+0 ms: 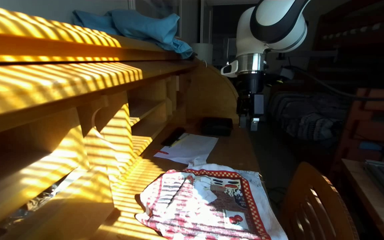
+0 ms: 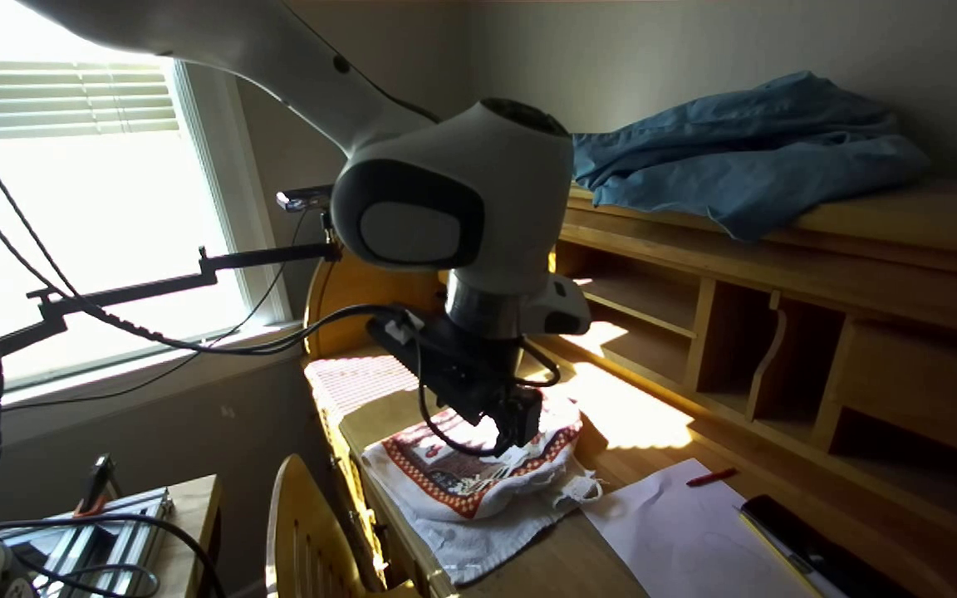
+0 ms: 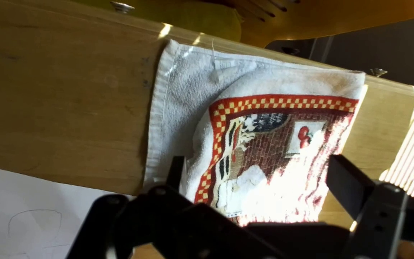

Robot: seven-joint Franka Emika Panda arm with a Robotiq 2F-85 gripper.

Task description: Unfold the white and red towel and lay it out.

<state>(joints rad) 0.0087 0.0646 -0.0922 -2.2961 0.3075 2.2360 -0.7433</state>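
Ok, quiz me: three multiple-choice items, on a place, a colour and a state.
1. Where at the hutch lies the blue cloth?
A) inside B) on top C) beneath

2. Checked border of the towel: which colours?
A) blue, green B) black, grey C) red, yellow

3. How is the gripper?
A) open B) shut, empty C) shut on the towel

1 B: both exterior views show it there.
2 C: the wrist view shows both alternating.
3 A: its jaws stand wide apart, gripping nothing.
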